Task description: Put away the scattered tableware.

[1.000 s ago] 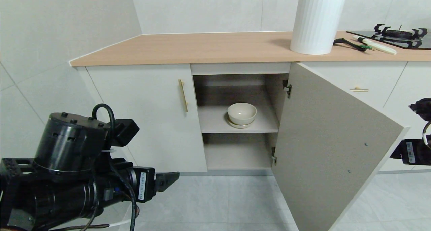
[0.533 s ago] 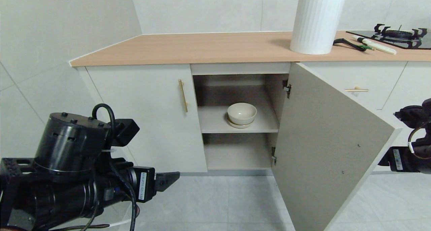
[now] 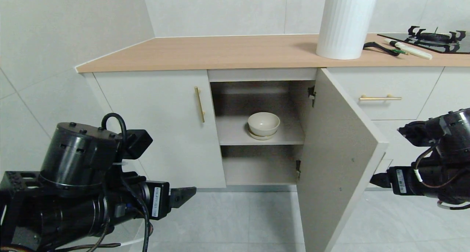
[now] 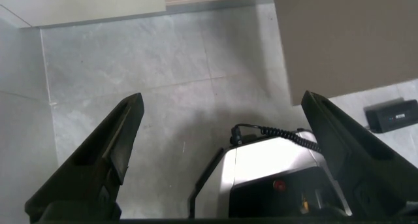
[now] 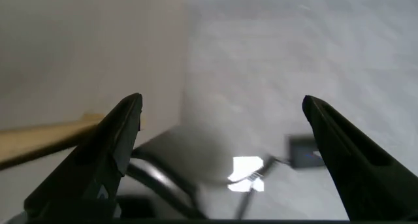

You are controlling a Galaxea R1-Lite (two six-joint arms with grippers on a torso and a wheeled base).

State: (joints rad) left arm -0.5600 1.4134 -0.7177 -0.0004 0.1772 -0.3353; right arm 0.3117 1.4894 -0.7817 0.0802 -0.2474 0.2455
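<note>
Black, matte left gripper (image 3: 182, 197), held low at the far left over pale grey floor tiles (image 4: 163, 67), arm lying roughly level and pointing toward the cabinet base; its wedge-shaped fingers (image 4: 124, 129) are spread wide with nothing between them. Smooth off-white closed cupboard door (image 3: 158, 130) with a slim vertical brass bar handle (image 3: 199, 104). Wood-grain worktop (image 3: 220, 51) above. Open cabinet (image 3: 257, 164), grey interior, two levels: on the upper shelf (image 3: 231, 132) sits a round cream bowl (image 3: 263, 123), upright, resting on a shallow saucer (image 3: 261, 136) of the same glaze. Flat grey open door (image 3: 337, 160), hinged at the cabinet's right side and swung partway out. Tall white ribbed canister (image 3: 347, 22) standing on the worktop. Drawer front (image 3: 385, 86) with a horizontal brass pull (image 3: 380, 97). Black hob (image 3: 437, 37) at the far right. Right gripper (image 3: 378, 179), arm level and pointing left, tip just beside the open door's free edge, contact not discernible; its fingers (image 5: 121, 136) are set wide apart, holding nothing.
</note>
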